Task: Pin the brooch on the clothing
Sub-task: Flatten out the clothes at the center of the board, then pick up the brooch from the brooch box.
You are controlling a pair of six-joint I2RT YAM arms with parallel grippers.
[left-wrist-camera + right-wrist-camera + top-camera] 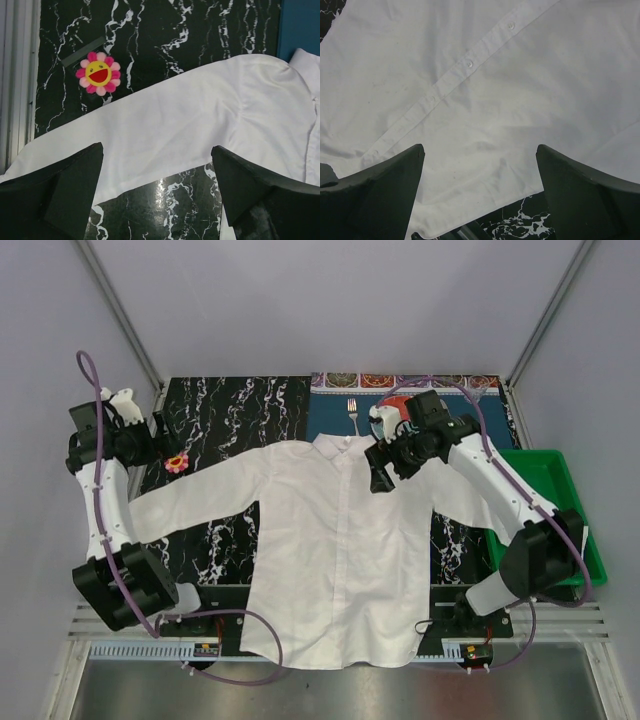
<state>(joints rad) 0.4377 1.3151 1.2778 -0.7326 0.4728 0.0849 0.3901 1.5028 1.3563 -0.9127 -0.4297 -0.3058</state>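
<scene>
The white shirt (pixel 335 540) lies flat, front up, on the black marbled mat, sleeves spread. The brooch (pixel 177 463), a pink flower with a yellow smiling centre, lies on the mat just above the shirt's left sleeve; it also shows in the left wrist view (pixel 98 73). My left gripper (pixel 150 445) is open and empty, hovering above the sleeve (pixel 175 130), with the brooch ahead and to the left of it. My right gripper (pixel 382 472) is open and empty above the shirt's chest, near the button placket (pixel 465 67).
A fork (pixel 352 415) lies on a blue mat behind the collar. A red-and-teal plate (pixel 395 405) sits partly hidden behind the right wrist. A green bin (pixel 560 505) stands at the right. A grey strip (pixel 82 51) lies beside the brooch.
</scene>
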